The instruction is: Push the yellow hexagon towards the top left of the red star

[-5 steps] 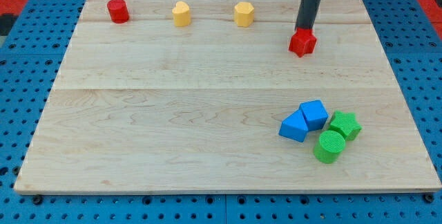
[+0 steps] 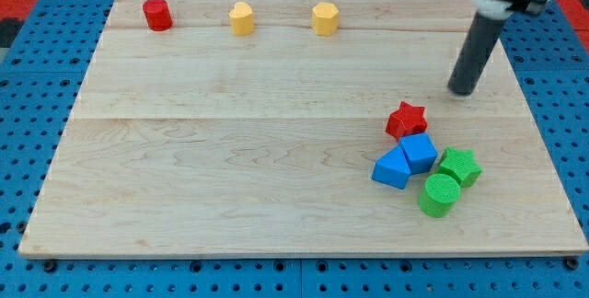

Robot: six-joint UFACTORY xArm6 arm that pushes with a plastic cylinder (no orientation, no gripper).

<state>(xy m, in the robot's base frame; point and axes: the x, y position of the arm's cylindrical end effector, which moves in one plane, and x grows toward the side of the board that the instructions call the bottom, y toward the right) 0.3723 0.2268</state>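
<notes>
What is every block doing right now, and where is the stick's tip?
my tip: on the board, up and right of the red star, touching no block.
red star: flat, against the top of the blue cube.
blue cube: beside the blue wedge-like block.
green star: next to the green cylinder.
yellow hexagon: alone near the view's top.
yellow block: alone.
red cylinder: upright, alone.

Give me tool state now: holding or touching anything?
My tip: no jaws, just a bare rod, holding nothing. It touches no block and sits up and to the view's right of the red star.
</notes>
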